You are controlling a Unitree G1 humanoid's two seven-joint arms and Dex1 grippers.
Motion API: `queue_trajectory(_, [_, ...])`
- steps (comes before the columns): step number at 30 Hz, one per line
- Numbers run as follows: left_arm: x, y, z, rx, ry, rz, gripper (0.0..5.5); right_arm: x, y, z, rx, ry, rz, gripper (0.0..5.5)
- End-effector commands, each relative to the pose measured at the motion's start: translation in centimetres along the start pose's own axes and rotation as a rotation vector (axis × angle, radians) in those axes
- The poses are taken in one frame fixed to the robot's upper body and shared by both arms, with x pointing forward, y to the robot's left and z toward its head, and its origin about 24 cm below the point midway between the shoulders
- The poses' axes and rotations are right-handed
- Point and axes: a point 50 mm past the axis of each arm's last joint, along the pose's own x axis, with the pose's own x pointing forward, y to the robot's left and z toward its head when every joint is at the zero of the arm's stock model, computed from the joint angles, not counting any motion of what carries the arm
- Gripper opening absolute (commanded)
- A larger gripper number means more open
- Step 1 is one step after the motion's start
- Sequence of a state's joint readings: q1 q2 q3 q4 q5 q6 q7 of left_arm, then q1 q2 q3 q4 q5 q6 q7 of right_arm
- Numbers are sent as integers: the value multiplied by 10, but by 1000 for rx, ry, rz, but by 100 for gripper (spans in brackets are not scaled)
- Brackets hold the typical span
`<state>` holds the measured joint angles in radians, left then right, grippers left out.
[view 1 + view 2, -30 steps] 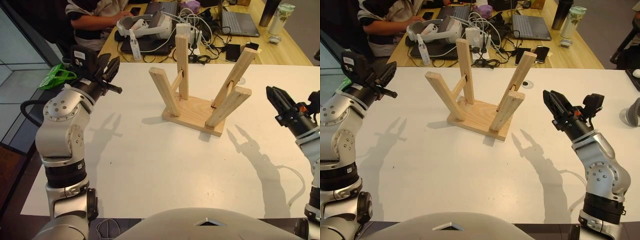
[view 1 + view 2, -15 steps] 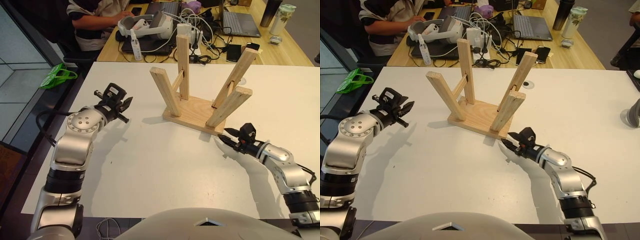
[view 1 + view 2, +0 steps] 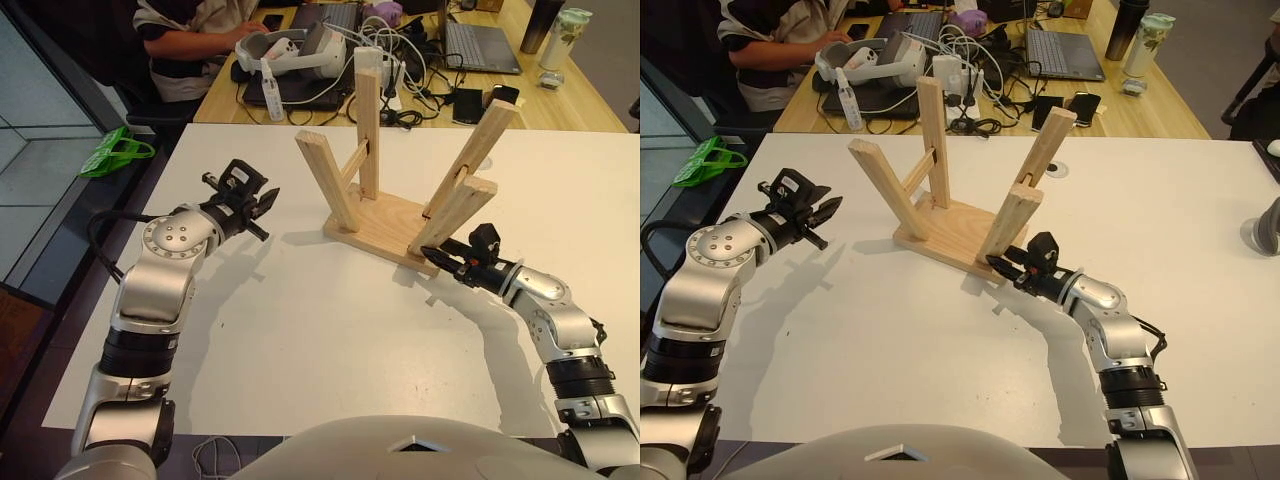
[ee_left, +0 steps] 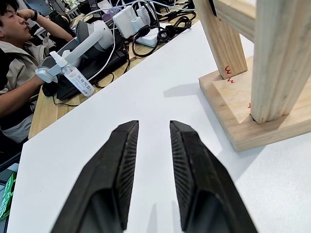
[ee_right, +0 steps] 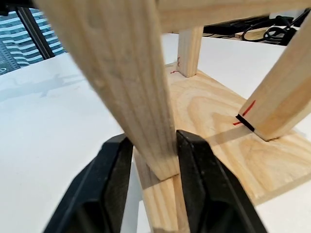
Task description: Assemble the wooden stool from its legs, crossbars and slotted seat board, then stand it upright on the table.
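Observation:
The wooden stool (image 3: 385, 222) rests upside down on the white table (image 3: 300, 340), seat board flat and legs with crossbars pointing up. My right gripper (image 3: 428, 252) is at the base of the near right leg (image 3: 455, 212). In the right wrist view its fingers (image 5: 109, 184) press both sides of that leg (image 5: 141, 92), just above the seat board (image 5: 214, 126), so it is shut on the leg. To the stool's left, my left gripper (image 3: 268, 215) hovers open and holds nothing. In the left wrist view its fingertips (image 4: 129, 141) point toward bare table, left of the seat board's corner (image 4: 233, 102).
Behind the table stands a wooden desk (image 3: 560, 100) crowded with laptops, cables, a headset (image 3: 290, 50) and a spray bottle (image 3: 268, 90). A person sits at its left end. A green object (image 3: 115, 150) lies off the table's left edge. The white surface nearest me is bare.
Both arms came down from raised positions toward the stool. The right gripper moved in and closed on the near right leg's base; the stool shifted slightly left. The left gripper edged closer.

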<state>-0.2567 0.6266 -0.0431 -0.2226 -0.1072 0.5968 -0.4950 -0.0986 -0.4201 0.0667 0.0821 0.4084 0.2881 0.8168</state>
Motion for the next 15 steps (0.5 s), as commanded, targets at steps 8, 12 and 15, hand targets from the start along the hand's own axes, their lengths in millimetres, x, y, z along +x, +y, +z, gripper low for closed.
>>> queue_trajectory(8, [-4,14,11,-15,-44,40,119,13,26,31,591,-203,169,122])
queue_trajectory(12, [-5,20,15,-33,-66,59,119,19,18,31,863,-283,7,113])
queue_trajectory(15, [-6,19,16,-34,-69,62,119,24,12,28,983,-287,-102,105])
